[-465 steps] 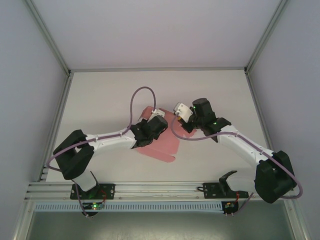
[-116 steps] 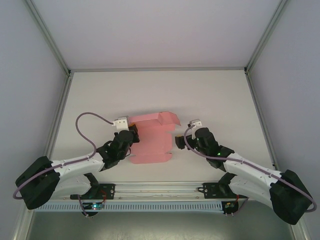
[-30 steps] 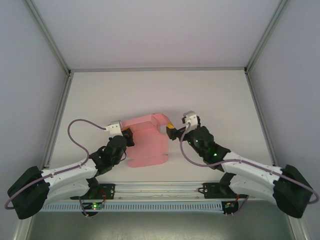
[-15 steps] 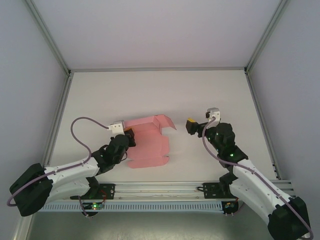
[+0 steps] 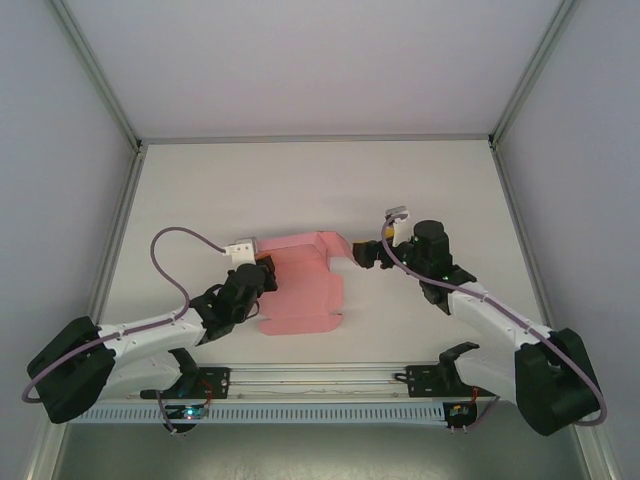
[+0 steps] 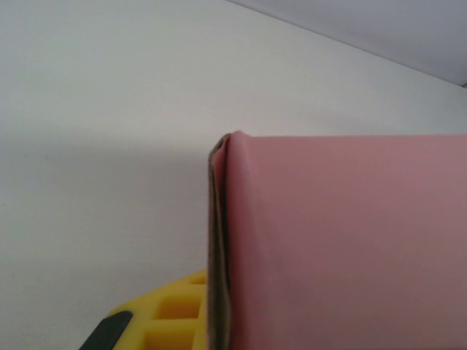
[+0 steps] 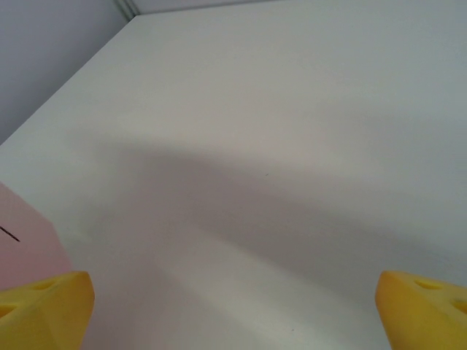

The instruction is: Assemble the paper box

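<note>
The pink paper box point(image 5: 300, 290) lies on the white table as a partly folded card sheet, with a flap raised at its far right corner point(image 5: 335, 245). My left gripper point(image 5: 262, 272) is shut on the sheet's left edge. In the left wrist view the pink card point(image 6: 343, 240) covers the right half, its folded edge running down beside one yellow finger point(image 6: 164, 317). My right gripper point(image 5: 368, 256) is just right of the raised flap, apart from it. It stands open, its yellow fingertips point(image 7: 44, 306) wide apart over bare table, with a pink sliver of card point(image 7: 22, 244) at the left.
White tabletop point(image 5: 320, 190) stretches behind the box to the back wall. Metal frame rails point(image 5: 110, 240) run along both sides, and the mounting rail point(image 5: 320, 380) with both arm bases lies along the near edge.
My right gripper swung out to the right away from the box, then came back left to the raised flap. The left gripper shifted slightly right, still holding the card.
</note>
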